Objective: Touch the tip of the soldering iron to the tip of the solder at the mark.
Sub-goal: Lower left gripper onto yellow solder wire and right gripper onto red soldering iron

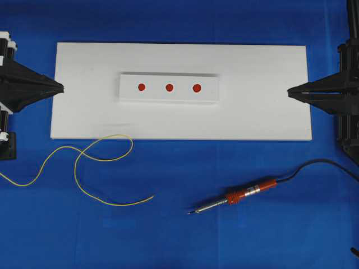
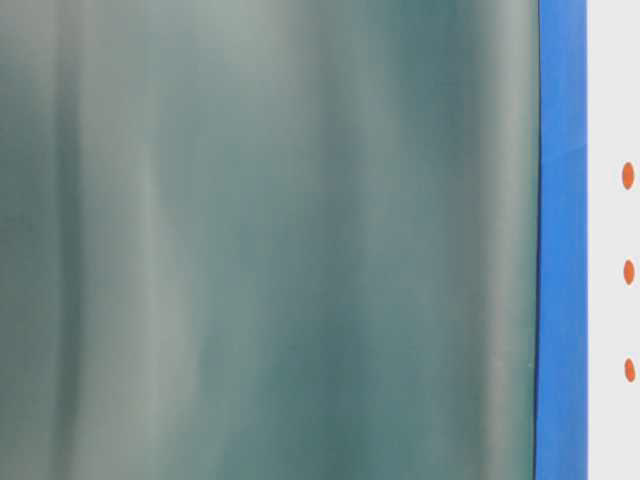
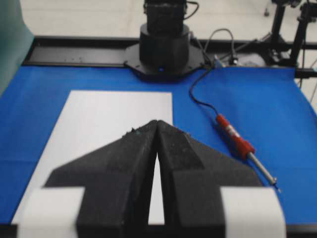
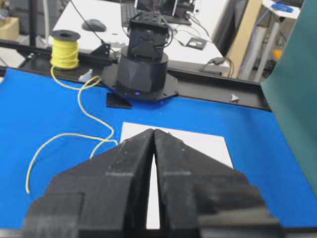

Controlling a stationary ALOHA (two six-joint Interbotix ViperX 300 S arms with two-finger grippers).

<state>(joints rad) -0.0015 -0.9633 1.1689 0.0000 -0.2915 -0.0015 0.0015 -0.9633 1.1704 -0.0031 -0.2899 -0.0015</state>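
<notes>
Left end effector [image 3: 156, 126] clenched, empty; right end effector [image 4: 153, 134] likewise; soldering iron [image 1: 241, 195], solder [image 1: 81, 153] apart.

Bright, even light falls from above across the overhead view, leaving the white board [image 1: 179, 120] nearly blown out and only a thin soft shadow along the raised block [image 1: 169, 88] with its red dots. The blue cloth [image 1: 179, 235] reads saturated and slightly mottled. The table-level view is almost wholly filled by a blurred, streaky green surface [image 2: 270, 240], far out of focus, with pale vertical bands of reflected light. Both wrist views are soft: the near black fingers [image 3: 129, 168] blur at the frame's bottom, while the soldering iron [image 3: 240, 144] and the yellow solder [image 4: 84, 111] stay only moderately sharp. Backgrounds look washed out.
</notes>
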